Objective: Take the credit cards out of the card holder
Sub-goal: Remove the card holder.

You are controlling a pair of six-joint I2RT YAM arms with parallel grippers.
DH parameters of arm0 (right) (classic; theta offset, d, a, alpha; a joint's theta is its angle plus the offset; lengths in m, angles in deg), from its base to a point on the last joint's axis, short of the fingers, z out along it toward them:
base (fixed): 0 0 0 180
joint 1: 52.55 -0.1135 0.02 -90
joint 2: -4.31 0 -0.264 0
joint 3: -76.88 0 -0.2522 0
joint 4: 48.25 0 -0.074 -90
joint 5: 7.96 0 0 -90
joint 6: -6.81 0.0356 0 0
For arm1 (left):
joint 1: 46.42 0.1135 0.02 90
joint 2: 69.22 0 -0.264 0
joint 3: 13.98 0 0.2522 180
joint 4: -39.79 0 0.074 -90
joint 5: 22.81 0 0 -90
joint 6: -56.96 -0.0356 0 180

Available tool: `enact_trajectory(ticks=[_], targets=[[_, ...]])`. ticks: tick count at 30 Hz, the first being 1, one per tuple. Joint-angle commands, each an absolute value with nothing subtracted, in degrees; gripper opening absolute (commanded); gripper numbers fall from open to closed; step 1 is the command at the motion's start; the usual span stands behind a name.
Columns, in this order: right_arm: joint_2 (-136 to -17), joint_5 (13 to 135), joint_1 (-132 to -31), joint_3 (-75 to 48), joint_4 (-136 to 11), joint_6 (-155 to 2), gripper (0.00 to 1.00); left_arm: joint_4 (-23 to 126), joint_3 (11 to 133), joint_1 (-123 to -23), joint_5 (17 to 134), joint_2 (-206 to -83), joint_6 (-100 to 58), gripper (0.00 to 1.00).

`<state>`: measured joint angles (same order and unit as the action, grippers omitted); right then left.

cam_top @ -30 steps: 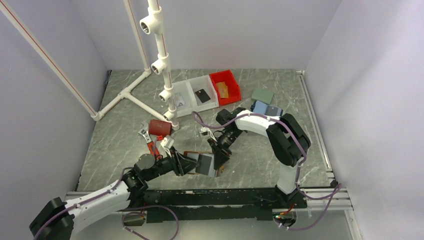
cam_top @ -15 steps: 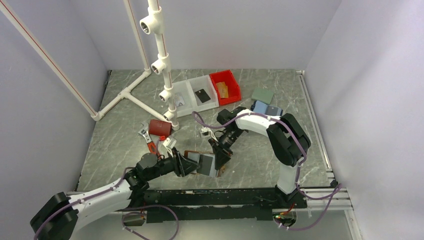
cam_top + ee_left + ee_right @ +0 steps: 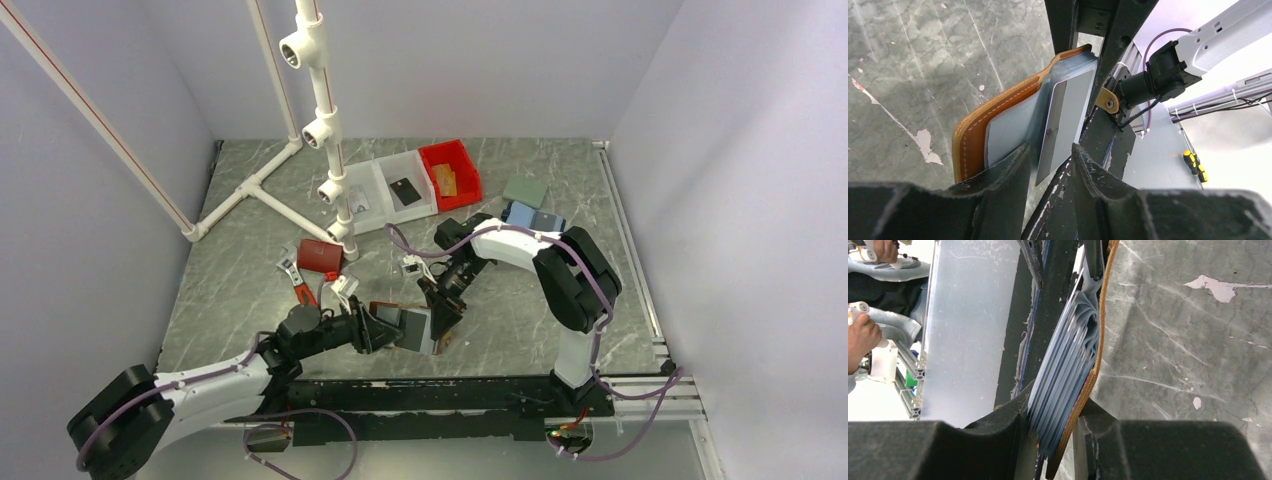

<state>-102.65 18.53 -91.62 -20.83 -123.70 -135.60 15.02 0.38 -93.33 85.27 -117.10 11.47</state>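
Near table's front edge, our right end effector [image 3: 1050, 432] clamps card holder [image 3: 998, 117] upright; our left end effector [image 3: 1050, 165] is closing on grey card [image 3: 1065, 120]. Risk: skewed pull jams card, drags holder loose.

I count one brown card holder [image 3: 405, 325], two clear bins [image 3: 385, 190], one red bin [image 3: 452, 172], one dark red box [image 3: 320, 256], one blue case [image 3: 533, 217], one green pad [image 3: 525, 190].

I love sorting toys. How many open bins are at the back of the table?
3: left clear bin by the pipe stand, middle clear bin holding a black card, red bin rightmost. None seems hidden.
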Motion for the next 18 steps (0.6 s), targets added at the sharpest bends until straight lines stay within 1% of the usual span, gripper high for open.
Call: enact_trajectory(ticks=[1, 5, 7, 11, 15, 17, 18], targets=[[-102.1, 11.7, -91.9, -18.3, -126.3, -138.6, 0.0, 11.8, -0.8, -92.9, 85.1, -119.5, 11.3, 0.39], [-102.2, 11.7, -91.9, -18.4, -126.2, -138.4, 0.0, 10.0, -0.7, -92.9, 85.7, -121.6, 11.2, 0.35], [-102.2, 11.7, -91.9, -18.4, -126.1, -138.3, 0.0, 8.8, -0.7, -92.9, 85.9, -122.7, 11.2, 0.29], [-102.2, 11.8, -91.9, -18.4, -126.0, -138.1, 0.0, 6.6, -0.7, -92.9, 86.3, -125.3, 11.5, 0.21], [-102.2, 12.1, -91.9, -18.5, -125.5, -137.6, 0.0, 4.6, 0.0, -92.9, 87.2, -127.4, 11.5, 0.18], [-102.2, 12.3, -91.9, -18.5, -125.3, -137.4, 0.0, 3.9, 0.9, -92.9, 87.6, -128.2, 11.3, 0.13], [-102.2, 12.3, -91.9, -18.6, -125.2, -137.2, 0.0, 3.6, 1.1, -92.9, 87.8, -128.6, 11.3, 0.07]])
